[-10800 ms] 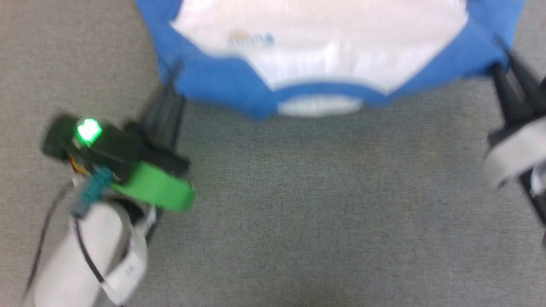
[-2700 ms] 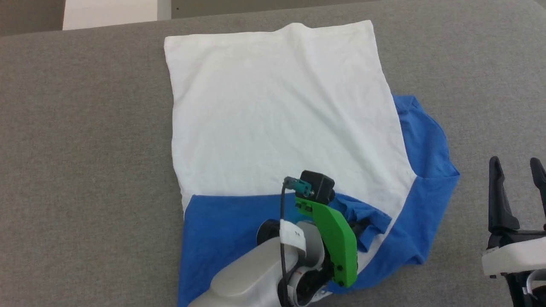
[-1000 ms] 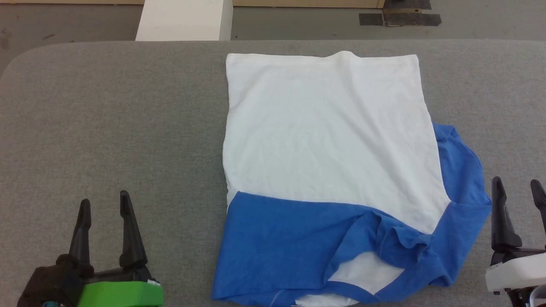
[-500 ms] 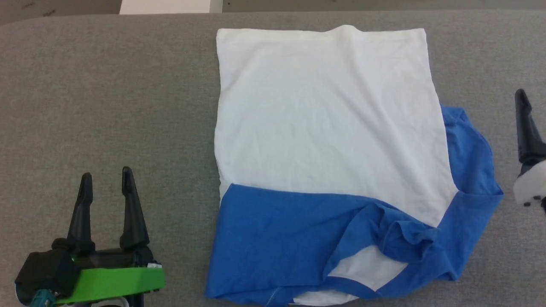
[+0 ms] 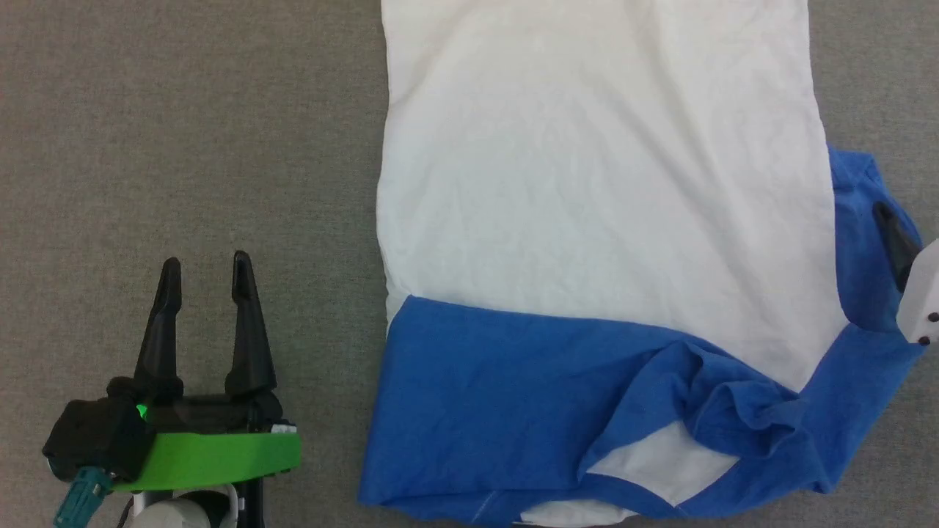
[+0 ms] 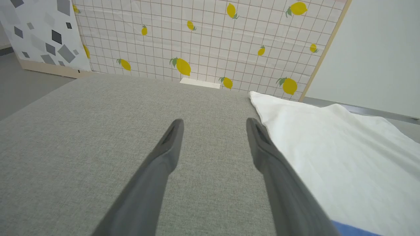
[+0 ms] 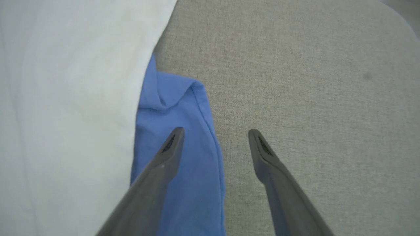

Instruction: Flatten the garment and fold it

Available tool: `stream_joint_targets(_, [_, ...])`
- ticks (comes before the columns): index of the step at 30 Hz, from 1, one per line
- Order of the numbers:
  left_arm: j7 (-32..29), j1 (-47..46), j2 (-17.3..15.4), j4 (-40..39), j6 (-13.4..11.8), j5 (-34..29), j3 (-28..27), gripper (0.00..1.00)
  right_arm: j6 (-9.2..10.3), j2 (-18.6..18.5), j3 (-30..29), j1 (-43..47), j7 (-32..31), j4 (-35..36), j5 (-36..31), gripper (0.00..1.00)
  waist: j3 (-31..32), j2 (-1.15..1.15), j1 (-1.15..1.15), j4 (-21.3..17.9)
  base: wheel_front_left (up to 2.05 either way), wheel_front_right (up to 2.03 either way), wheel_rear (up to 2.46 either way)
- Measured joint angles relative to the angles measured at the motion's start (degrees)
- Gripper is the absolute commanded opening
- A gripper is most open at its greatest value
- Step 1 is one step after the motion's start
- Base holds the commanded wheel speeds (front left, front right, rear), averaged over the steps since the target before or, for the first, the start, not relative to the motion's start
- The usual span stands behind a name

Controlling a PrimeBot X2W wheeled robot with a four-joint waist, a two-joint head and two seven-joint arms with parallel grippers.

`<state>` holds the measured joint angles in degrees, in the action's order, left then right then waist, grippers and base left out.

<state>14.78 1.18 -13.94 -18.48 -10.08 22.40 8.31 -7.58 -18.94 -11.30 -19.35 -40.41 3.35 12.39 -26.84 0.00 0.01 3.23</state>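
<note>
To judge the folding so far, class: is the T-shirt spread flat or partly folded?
Partly folded. The T-shirt has a blue part turned over its white body and bunched; a blue sleeve sticks out at the side.

Left gripper: I see it at lower left in the head view, two dark fingers pointing up, spread wide, nothing between them.
Left wrist: green bracket across it.
Right gripper: spread wide, empty.
Right arm: pale wrist housing at the right edge.
</note>
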Motion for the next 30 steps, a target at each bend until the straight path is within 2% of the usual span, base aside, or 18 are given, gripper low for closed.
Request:
stream_joint_targets(2, [0.0,-0.2,0.1,0.3,0.4,-0.2,0.0,1.00,0.00,0.4,0.4,0.0,0.0,-1.0,0.7,1.00,-0.7,0.00,0.00,0.5,0.00,0.00,0.00])
stream_joint_targets(3, [0.0,-0.3,0.2,0.5,0.5,-0.2,0.0,1.00,0.00,0.5,0.7,0.0,-0.2,-1.6,1.1,0.95,-1.0,0.00,0.00,0.8,0.00,0.00,0.00])
stream_joint_targets(4, [0.0,-0.4,0.3,0.7,0.6,-0.2,-0.1,1.00,0.00,1.0,0.4,-0.1,-0.2,-2.2,1.3,0.47,-1.3,0.00,0.00,1.0,0.00,0.00,0.00])
stream_joint_targets(5, [0.0,-0.5,0.3,0.9,0.9,-0.2,-0.1,1.00,0.00,1.5,0.0,-0.3,-0.2,-2.8,1.3,0.10,-1.5,0.00,0.00,1.1,0.00,0.00,0.00])
stream_joint_targets(6, [0.0,-0.6,0.4,1.2,1.0,-0.3,-0.1,1.00,0.00,1.8,-0.3,-0.8,0.2,-3.3,1.3,0.00,-1.8,0.00,0.00,1.2,0.00,0.00,0.00])
stream_joint_targets(12, [0.0,-1.3,0.8,2.1,1.5,-0.7,-0.1,1.00,-0.01,4.8,-4.7,-3.4,5.6,-5.9,-0.8,0.00,-1.8,0.00,0.00,0.6,0.00,0.00,0.00])
stream_joint_targets(17, [0.0,-1.3,0.9,3.0,1.8,-0.8,0.0,1.00,0.00,5.4,-11.9,-3.6,8.5,-7.1,-2.5,0.00,-0.2,0.00,0.00,-0.7,0.00,0.00,0.00])
stream_joint_targets(24, [0.0,-1.2,1.0,3.1,1.9,-0.7,0.3,1.00,-0.01,8.2,-20.6,4.1,8.7,-8.0,-3.4,0.00,1.3,0.00,0.00,-2.2,0.00,0.00,0.00])
stream_joint_targets(27, [-0.1,-1.2,0.9,3.1,1.9,-0.7,0.4,1.00,0.00,9.9,-22.2,6.5,9.1,-8.4,-4.3,0.00,1.3,0.00,0.00,-2.4,0.00,0.00,0.00])
stream_joint_targets(28, [-0.1,-1.2,0.9,3.1,1.9,-0.8,0.3,1.00,0.00,10.4,-22.5,6.6,9.7,-8.4,-4.4,0.23,1.3,0.00,0.00,-2.5,0.00,0.00,0.00])
stream_joint_targets(29, [-0.2,-1.2,0.9,3.1,1.9,-0.7,0.3,1.00,0.00,10.6,-22.5,6.6,10.1,-8.3,-4.5,0.80,1.3,0.00,0.00,-2.6,0.00,0.00,0.00])
stream_joint_targets(30, [-0.2,-1.2,0.8,3.1,1.9,-0.7,0.3,1.00,0.00,10.8,-22.3,6.6,10.7,-8.1,-4.5,1.00,1.3,0.00,0.00,-2.6,0.00,0.00,0.00])
